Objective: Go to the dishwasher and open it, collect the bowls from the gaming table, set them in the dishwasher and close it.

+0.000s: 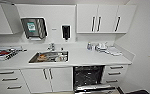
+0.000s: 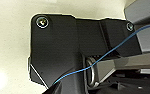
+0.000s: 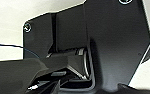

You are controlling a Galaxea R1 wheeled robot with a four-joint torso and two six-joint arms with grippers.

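Observation:
The dishwasher [image 1: 88, 75] stands open under the white counter [image 1: 91, 58], right of the sink cabinet. Its dark inside shows, and its steel door [image 1: 94, 89] is folded down toward me at the picture's lower edge. The bowls and the gaming table are out of view. In the left wrist view my arm's dark plate [image 2: 58, 47] hangs before a pale surface, crossed by a thin blue wire [image 2: 108, 53]. The right wrist view has the same kind of dark plate [image 3: 111, 42] close up.
A steel sink [image 1: 49, 57] with dishes in it lies left of the dishwasher, a tap [image 1: 51, 46] behind it. A dish rack [image 1: 6, 53] sits far left, small items [image 1: 103, 47] far right. White drawers [image 1: 115, 73] flank the opening. A wall [image 1: 146, 50] closes the right side.

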